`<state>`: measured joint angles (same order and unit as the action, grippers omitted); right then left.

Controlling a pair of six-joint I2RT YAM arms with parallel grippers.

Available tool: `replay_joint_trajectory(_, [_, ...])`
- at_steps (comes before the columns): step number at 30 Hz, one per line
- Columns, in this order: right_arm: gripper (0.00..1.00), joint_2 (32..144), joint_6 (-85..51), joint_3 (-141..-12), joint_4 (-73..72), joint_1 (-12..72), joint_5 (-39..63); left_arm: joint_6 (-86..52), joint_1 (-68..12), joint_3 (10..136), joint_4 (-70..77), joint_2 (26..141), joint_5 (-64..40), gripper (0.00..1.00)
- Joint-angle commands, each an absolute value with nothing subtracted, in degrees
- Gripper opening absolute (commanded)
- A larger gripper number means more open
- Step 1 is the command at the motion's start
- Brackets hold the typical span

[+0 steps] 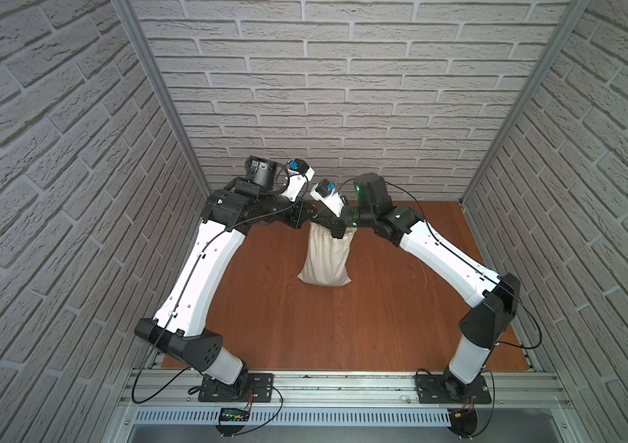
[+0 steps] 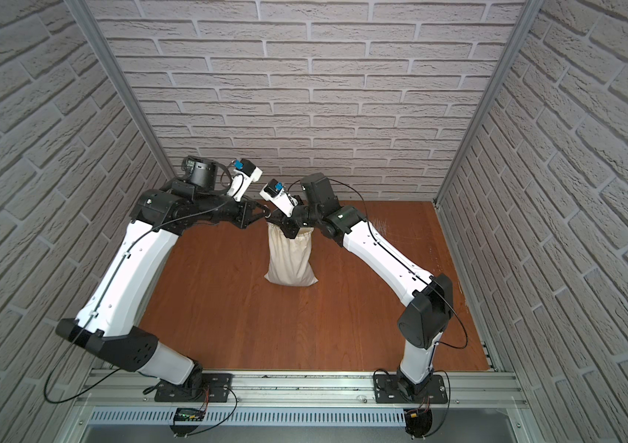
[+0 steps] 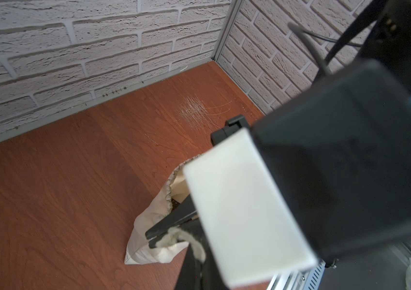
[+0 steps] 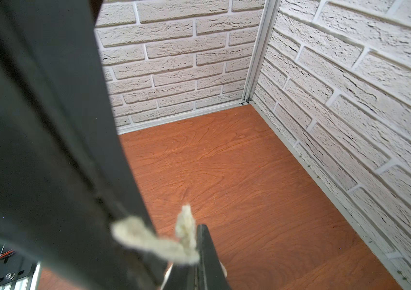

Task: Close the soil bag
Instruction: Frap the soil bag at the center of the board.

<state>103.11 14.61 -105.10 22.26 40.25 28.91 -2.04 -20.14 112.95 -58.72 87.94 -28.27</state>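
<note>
Our left claw (image 3: 153, 238) and right claw (image 4: 197, 248) both pinch the cord (image 4: 149, 242) of the soil bag (image 1: 324, 261), toward the table's (image 1: 343, 326) rear edge (mouth not yet cinched); next we must pull them apart.

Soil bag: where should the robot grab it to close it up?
Grab the cord, not the cloth. The soil bag stands upright with its gathered hem open on top, so come from above, beside the mouth, and pinch the loose cord; pulling it sideways should probably cinch the hem. The left pincer and right pincer are both shut on it.
</note>
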Motion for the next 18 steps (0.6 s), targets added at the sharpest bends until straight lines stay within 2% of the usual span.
replay_joint_trajectory(1, [0.03, 104.5, 14.8, -106.6, 21.4, 40.6, 28.1, -2.9, -19.8, 115.8, -54.0, 87.6, -29.6, 0.00])
replay_joint_trajectory(18, [0.05, 106.9, 15.8, -107.5, 23.3, 40.5, 26.2, -3.4, -19.8, 117.7, -54.4, 87.6, -29.3, 0.00])
